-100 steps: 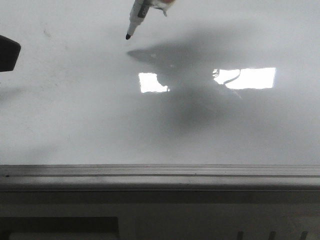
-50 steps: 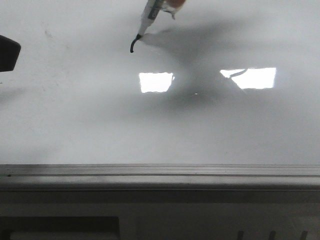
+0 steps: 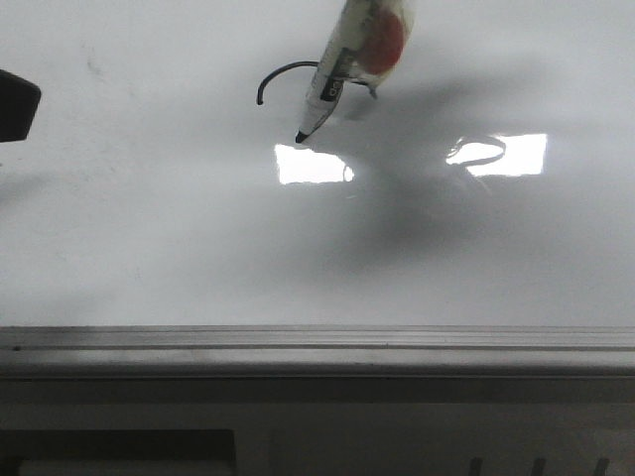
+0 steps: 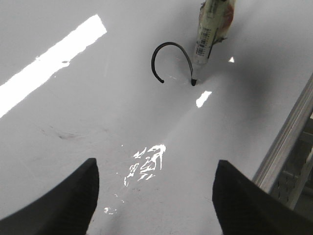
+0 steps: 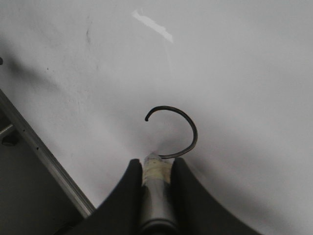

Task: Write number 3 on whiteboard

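right fingers [image 5: 188,196] pinch the pen [image 3: 332,84]; left gripper [image 4: 154,193] hangs open, empty. in 0.5 s a short tick became the 3 [image 4: 171,61]'s upper loop on the whiteboard [image 3: 149,248]; lower curve remains.

The whiteboard [image 3: 149,228] is showing pale grey-white with bright white glare patches mid-frame. The marker pen [image 3: 332,79] is showing a white barrel, black barcode stripes, a black tip and a red-orange patch. The number 3 [image 3: 283,74] is showing thin dark-grey.
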